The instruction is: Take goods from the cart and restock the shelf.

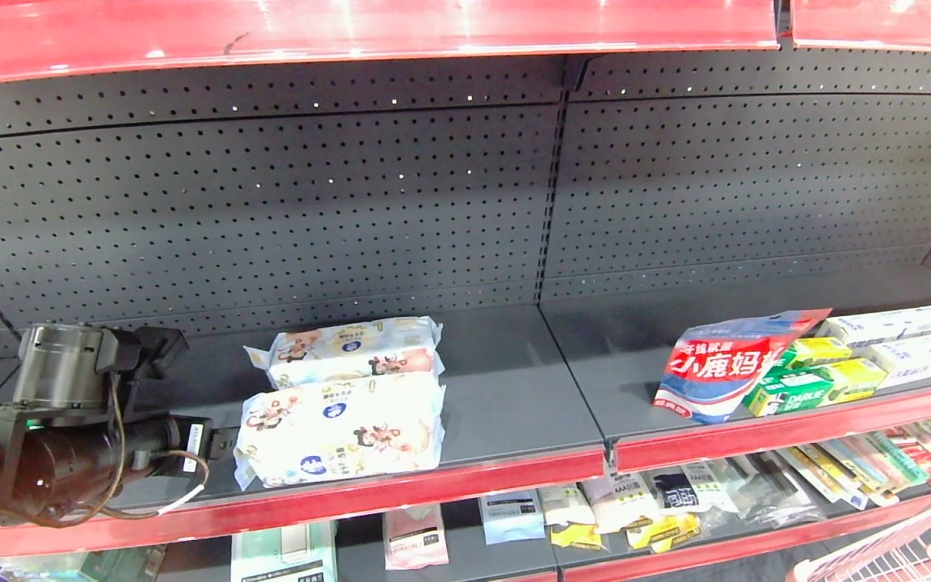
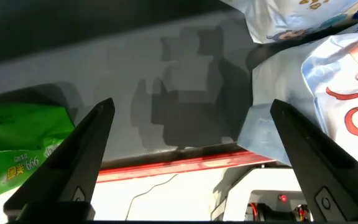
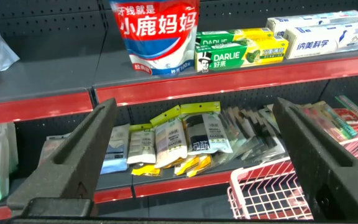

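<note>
1. Two soft white packs with cartoon pictures lie on the grey shelf (image 1: 514,380). The back pack (image 1: 352,349) touches the front pack (image 1: 340,428).
2. The left arm (image 1: 69,436) is at the left end of this shelf, just beside the front pack.
3. The left gripper (image 2: 191,106) has its fingers (image 2: 89,155) spread wide apart with nothing between them. One finger is just beside a corner of the front pack.
4. A green pack (image 2: 17,143) sits near the other finger.
5. The right gripper (image 3: 194,102) also has its fingers wide apart and holds nothing. It hangs in front of the shelves.
6. On the right part of the shelf, a red, white and blue bag (image 1: 724,364) stands just beside green and yellow boxes (image 1: 817,376). White boxes (image 1: 910,339) lie next to them.
7. Small packs (image 1: 635,501) lie on the lower shelf.
8. The pink cart (image 1: 902,550) is low down on the right, near the lower shelf.
</note>
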Controlling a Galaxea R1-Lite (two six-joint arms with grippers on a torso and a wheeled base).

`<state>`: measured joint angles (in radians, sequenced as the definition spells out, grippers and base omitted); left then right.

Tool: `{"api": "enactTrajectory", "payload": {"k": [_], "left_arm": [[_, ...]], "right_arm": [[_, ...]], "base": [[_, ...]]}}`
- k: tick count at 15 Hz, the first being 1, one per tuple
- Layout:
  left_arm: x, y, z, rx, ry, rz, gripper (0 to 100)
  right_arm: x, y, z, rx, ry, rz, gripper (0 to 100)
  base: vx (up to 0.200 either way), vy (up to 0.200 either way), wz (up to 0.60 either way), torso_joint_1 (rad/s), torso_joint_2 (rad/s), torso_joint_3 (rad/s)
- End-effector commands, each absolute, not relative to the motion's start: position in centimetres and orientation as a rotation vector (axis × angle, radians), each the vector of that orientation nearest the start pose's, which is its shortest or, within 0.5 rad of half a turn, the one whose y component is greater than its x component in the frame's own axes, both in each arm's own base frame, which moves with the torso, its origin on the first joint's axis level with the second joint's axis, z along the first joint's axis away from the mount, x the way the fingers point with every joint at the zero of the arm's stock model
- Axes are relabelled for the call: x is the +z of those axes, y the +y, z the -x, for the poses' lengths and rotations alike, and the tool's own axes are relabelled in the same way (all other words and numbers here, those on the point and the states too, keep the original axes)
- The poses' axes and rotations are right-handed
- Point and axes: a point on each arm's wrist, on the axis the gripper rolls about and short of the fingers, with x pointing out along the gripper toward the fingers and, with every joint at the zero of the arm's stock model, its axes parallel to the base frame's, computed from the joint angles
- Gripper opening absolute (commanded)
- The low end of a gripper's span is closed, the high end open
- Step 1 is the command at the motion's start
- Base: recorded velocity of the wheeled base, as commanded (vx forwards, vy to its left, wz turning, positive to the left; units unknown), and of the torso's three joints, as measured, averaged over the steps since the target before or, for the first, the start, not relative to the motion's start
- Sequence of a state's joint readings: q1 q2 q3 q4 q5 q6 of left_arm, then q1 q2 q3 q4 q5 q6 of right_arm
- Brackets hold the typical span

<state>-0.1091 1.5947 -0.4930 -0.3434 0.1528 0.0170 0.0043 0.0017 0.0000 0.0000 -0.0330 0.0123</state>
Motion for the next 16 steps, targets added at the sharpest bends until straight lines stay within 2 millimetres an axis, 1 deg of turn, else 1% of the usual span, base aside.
{"api": "enactTrajectory", "payload": {"k": [1, 16], "left_arm": [[10.83, -2.37, -22.61, 0.026, 0.75, -0.119, 100], [11.02, -2.7, -22.46, 0.014, 0.739, -0.125, 100]], "right_arm": [[7.55, -0.09, 2.27, -0.029, 0.001, -0.012, 100], [7.55, -0.09, 2.27, -0.029, 0.001, -0.012, 100]], "base": [[0.0, 0.0, 0.0, 0.0, 0.0, 0.0], [0.0, 0.0, 0.0, 0.0, 0.0, 0.0]]}}
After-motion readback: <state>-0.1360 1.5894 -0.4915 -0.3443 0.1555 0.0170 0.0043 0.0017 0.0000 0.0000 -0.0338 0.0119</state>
